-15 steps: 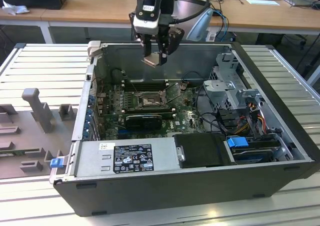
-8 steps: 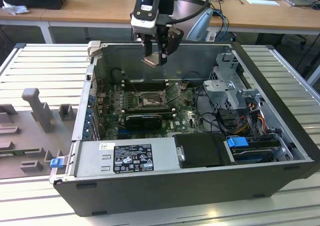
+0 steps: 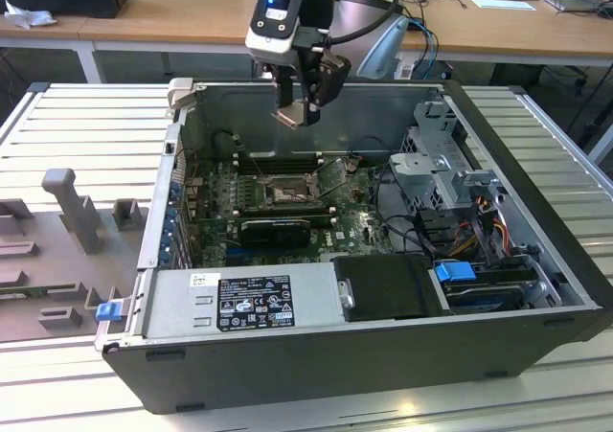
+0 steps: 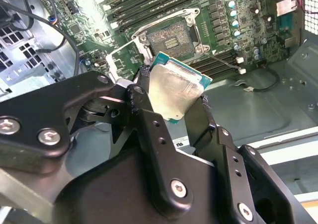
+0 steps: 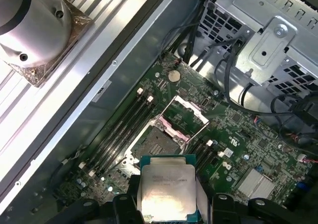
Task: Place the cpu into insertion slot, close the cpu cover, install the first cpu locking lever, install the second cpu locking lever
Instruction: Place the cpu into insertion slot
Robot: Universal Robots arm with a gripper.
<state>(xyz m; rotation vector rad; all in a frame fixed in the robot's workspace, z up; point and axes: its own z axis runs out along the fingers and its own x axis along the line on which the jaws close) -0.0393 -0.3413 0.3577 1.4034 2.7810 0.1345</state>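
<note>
Second wrist view: my gripper (image 4: 171,94) is clamped on the cpu (image 4: 175,85) by two opposite edges, in the air above the insertion slot (image 4: 169,39), well apart from it. Slot bare. First wrist view: cpu cover (image 5: 191,108) stands open beside the slot. I judge the chip light, stiff, thin and fragile underneath: edge grip only, gentle force.

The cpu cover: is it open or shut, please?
Open: the cpu cover is swung off the insertion slot, whose centre lies bare; the gripper holds the cpu.
</note>
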